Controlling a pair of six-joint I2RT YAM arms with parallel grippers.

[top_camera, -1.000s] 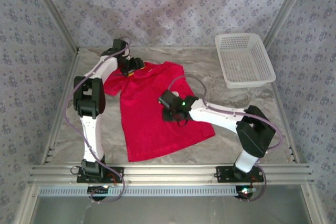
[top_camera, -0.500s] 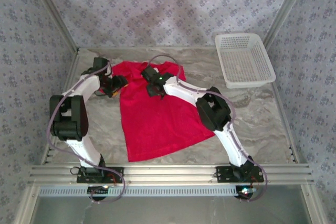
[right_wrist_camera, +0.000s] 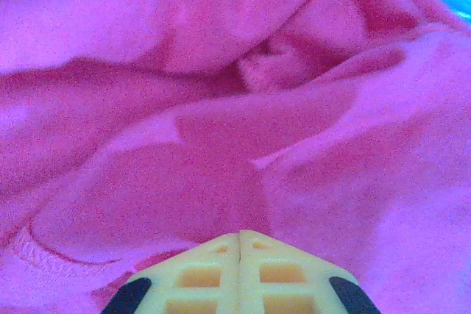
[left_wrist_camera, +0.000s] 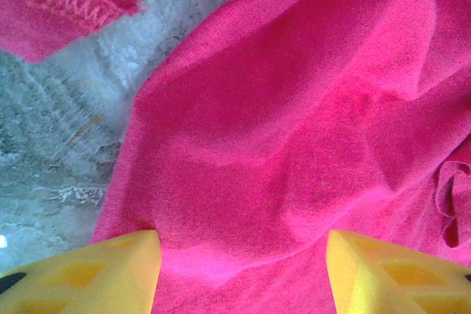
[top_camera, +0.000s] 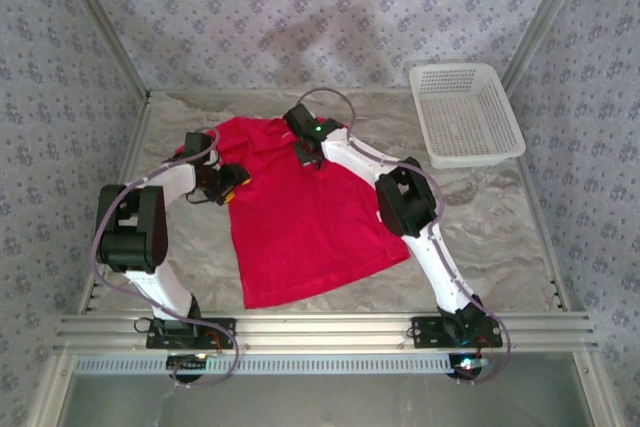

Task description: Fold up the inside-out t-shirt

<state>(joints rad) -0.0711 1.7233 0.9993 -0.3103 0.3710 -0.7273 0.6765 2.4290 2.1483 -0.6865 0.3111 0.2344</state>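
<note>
Bright red cloth t-shirt lies lengthwise, near to far.
Open, empty left gripper at its far-left edge; right gripper shut at far middle, pinch unclear.

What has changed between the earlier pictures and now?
The right gripper moved from the middle of the bright red cloth t-shirt to its far part and shut. The left gripper, open, came nearer, at its left edge. The white mesh plastic basket stayed put.
</note>
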